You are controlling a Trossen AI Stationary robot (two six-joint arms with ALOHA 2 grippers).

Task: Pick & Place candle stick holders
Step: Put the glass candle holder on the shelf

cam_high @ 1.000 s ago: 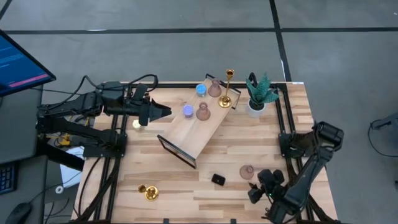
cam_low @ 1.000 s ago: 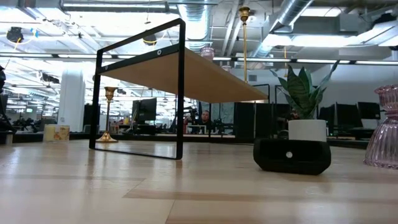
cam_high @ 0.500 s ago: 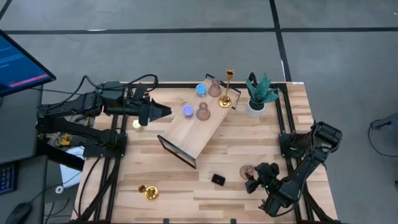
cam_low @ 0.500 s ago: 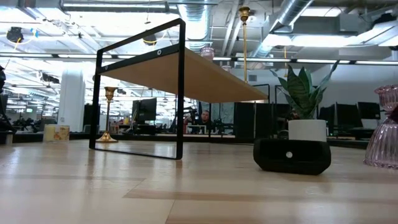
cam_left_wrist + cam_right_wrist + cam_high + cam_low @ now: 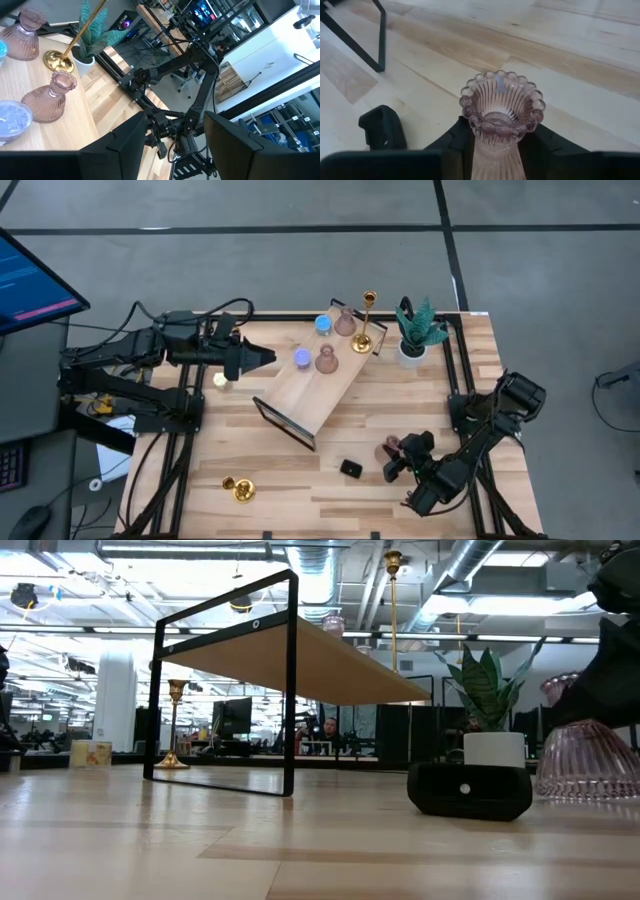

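Pale butcher-block planks make up the table (image 5: 380,395) I am working over, with a grey floor around it. Near its front right corner my right gripper (image 5: 397,457) is clenched on the neck of a dusty-pink ribbed glass candle holder (image 5: 501,114); from the wrist camera I see its beaded rim facing me, a dark finger (image 5: 454,145) pressed against each side of the stem. In the low view the holder's ribbed base (image 5: 588,762) tilts off the wood. Just beside it sits a small black block (image 5: 350,469).

My left gripper (image 5: 262,358) hangs above the table's left rear, fingers parted and holding nothing.

On the slanted wooden shelf (image 5: 315,385) stand two more pink holders (image 5: 326,360), two little blue ones (image 5: 302,358) and a tall gold one (image 5: 368,320), next to a white-potted green plant (image 5: 415,330). Another gold holder (image 5: 238,488) lies at the front left.
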